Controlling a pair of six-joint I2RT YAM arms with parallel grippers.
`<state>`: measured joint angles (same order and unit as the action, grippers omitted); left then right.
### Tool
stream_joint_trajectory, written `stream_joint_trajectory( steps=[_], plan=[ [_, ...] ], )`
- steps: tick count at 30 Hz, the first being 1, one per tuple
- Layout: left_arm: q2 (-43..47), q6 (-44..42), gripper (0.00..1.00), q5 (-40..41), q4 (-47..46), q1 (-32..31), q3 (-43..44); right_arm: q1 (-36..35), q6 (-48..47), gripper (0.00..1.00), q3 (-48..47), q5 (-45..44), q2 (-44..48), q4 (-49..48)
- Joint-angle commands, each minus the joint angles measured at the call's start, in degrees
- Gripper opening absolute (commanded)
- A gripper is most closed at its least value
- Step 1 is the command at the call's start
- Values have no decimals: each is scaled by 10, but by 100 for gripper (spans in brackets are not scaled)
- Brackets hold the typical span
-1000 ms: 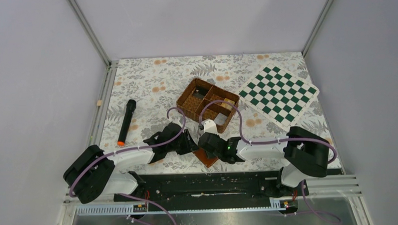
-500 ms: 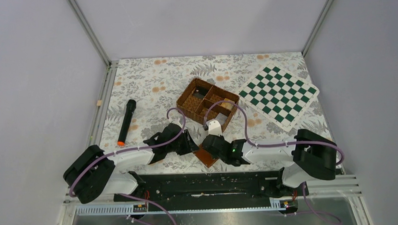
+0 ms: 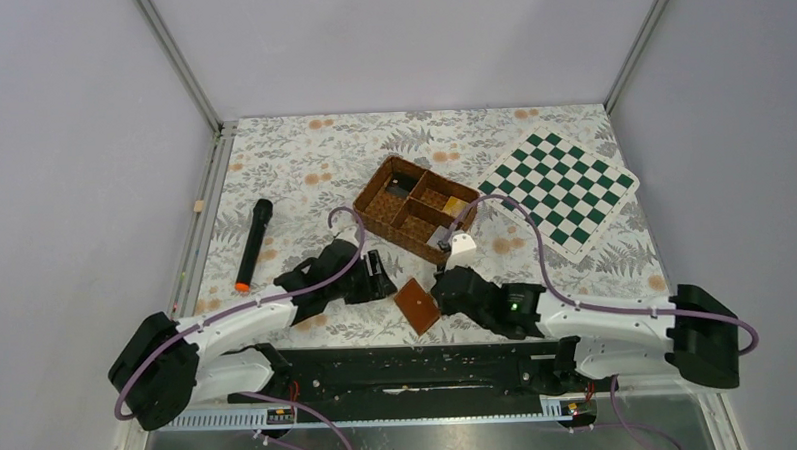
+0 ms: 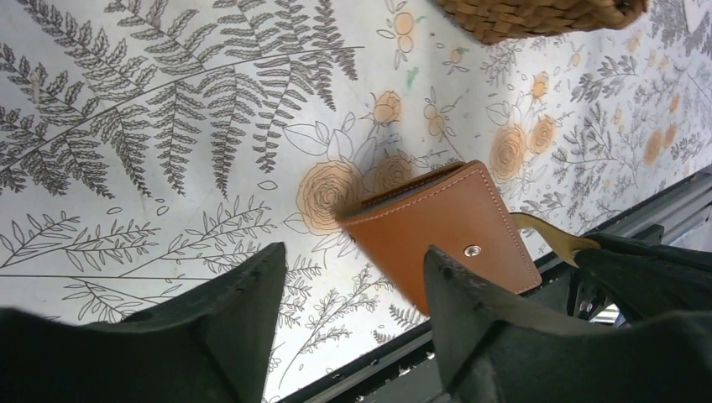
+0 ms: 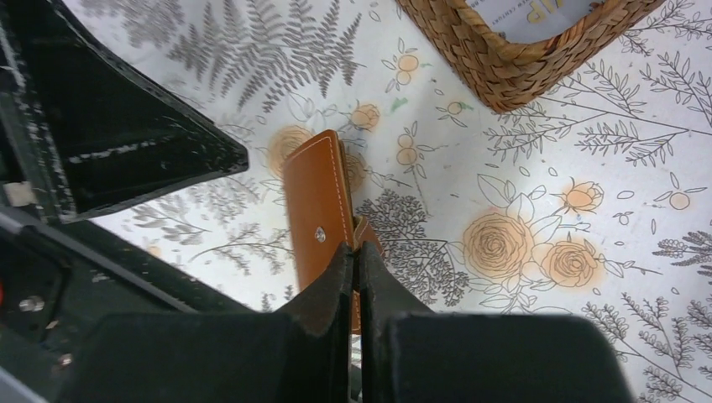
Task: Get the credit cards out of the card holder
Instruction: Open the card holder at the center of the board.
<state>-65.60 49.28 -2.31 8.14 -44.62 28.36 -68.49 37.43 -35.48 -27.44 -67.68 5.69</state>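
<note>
Just in front of the two arm bases, the card holder (image 4: 449,227) hangs folded shut above the table (image 3: 302,168), between the two grippers and near the front edge. It is a small flat rectangle of smooth tan leather-look material with rounded corners. Pale stitching runs along its border and a round metal snap (image 5: 320,236) is set into the upper face. From its edge a thin, paler closing tab (image 4: 550,237) curves out toward the right gripper (image 5: 354,256), whose two black fingers are pressed together with the tab pinched between them. The folded body sits just beyond their tips. The left gripper (image 4: 353,260) has its jaws spread apart and grips nothing. Its matte black, wedge-shaped fingers (image 4: 239,311) have rough, worn edges and stand above the cloth, and the wallet's corner shows in the gap beyond them, apart from both. The table covering is smooth and white, printed with grey line-drawn ferns and orange roses. Behind the wallet sits a woven brown basket (image 5: 495,63) with thick braided walls, square in outline and split into three compartments. One compartment holds a piece of white printed paper. To its right lies a flat green-and-white chessboard (image 3: 558,187), turned at an angle. Well to the left lies a slim black cylinder with an orange end (image 3: 252,245). Purple cables loop over both white-and-black arms.
</note>
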Motion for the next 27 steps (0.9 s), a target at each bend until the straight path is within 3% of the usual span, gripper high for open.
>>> stream_joint_trajectory(
  steps=[1, 12, 19, 23, 27],
  plan=[
    [18, -28, 64, 2, 32, -14, 22, -1, 47, 0, 26, 13, 61, -32],
    [39, 30, 76, -37, -89, -41, -18, -1, 83, 0, 57, 41, 97, -97],
    [0, 36, 78, -42, -95, -54, 8, -1, 85, 0, 69, 57, 118, -127],
    [-15, 39, 77, -36, -104, -56, 11, -1, 88, 0, 70, 61, 113, -127],
    [-19, 37, 67, -25, -94, -57, 12, -1, 92, 0, 79, 57, 114, -129]
  ],
)
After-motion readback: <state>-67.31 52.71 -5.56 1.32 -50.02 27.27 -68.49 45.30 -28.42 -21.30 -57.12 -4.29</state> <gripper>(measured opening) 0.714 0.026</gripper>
